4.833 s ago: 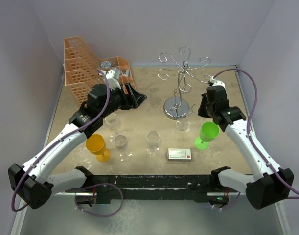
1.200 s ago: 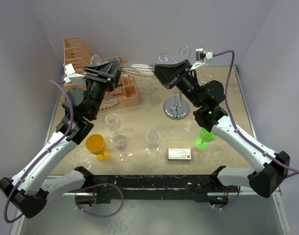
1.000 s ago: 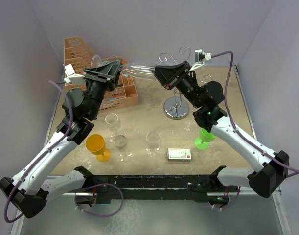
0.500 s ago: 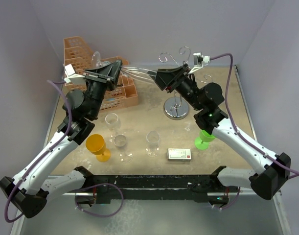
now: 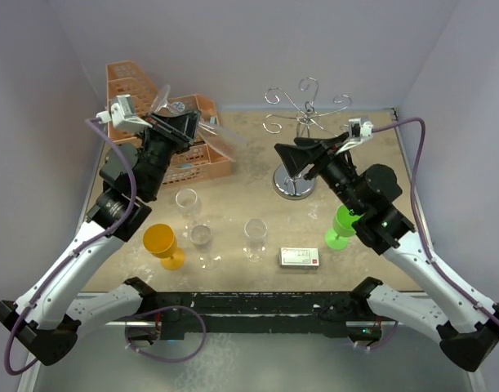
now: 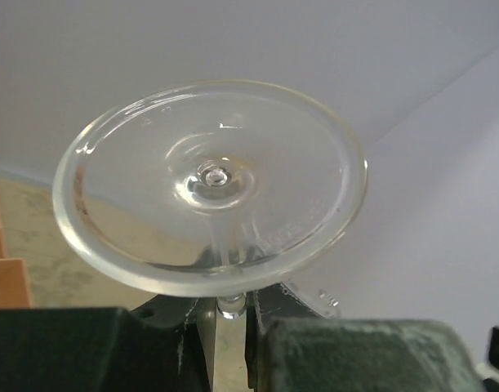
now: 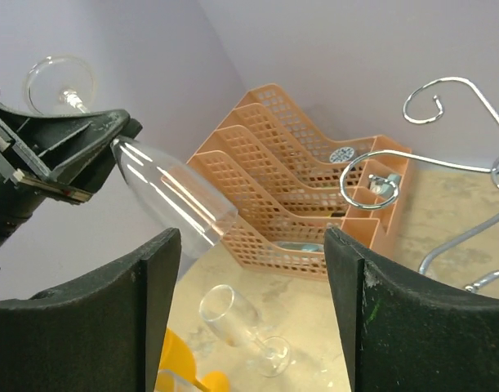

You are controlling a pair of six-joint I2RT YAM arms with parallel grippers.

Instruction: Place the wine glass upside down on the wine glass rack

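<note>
Far left, the orange lattice basket, stepped plastic. Above it the left gripper is clamped on the thin stem of the wine glass. The glass is clear, held in the air and tilted, with its round foot up and its long bowl slanting over the basket's corner. On the marbled table are a yellow goblet, clear glasses and a small white box. Next comes the wine glass rack, shiny chrome wire with curled arms, well apart from the glass. The right gripper hovers beside it, fingers spread wide and empty. A green goblet stands under that arm.
</note>
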